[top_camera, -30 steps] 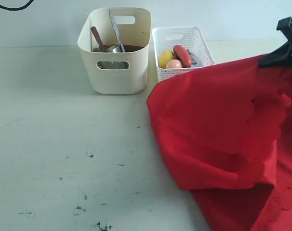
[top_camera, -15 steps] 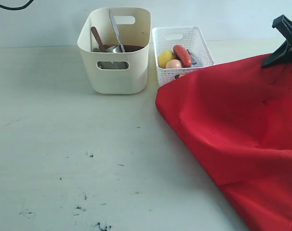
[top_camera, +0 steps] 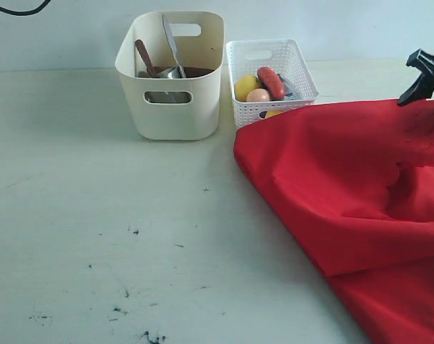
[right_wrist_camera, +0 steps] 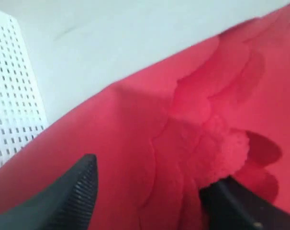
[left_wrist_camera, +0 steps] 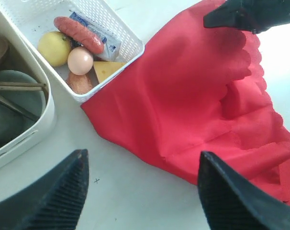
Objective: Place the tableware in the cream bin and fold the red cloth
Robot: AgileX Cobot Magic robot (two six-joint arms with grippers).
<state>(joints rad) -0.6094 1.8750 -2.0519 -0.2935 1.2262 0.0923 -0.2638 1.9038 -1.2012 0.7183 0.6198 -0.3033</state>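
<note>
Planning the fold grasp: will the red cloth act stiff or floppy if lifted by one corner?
Probably floppy: the red cloth lies in soft creases, doubled over itself. Likely light, since it drapes thin and flat on the table. Its scalloped edge bunches up, so a pinch there may gather unevenly.

On the worktop (top_camera: pixel 95 201) the bin (top_camera: pixel 175 115) stands at 11 o'clock, the basket (top_camera: pixel 247 109) just beside it at 1 o'clock. Spoon (top_camera: pixel 145 57), table knife (top_camera: pixel 172 39) and cup (top_camera: pixel 170 72) sit in the bin, lemon (top_camera: pixel 246 87), egg (top_camera: pixel 258 95) and sausage (top_camera: pixel 271 82) in the basket. The cloth (top_camera: pixel 346 179) lies at 4 o'clock, touching the basket
</note>
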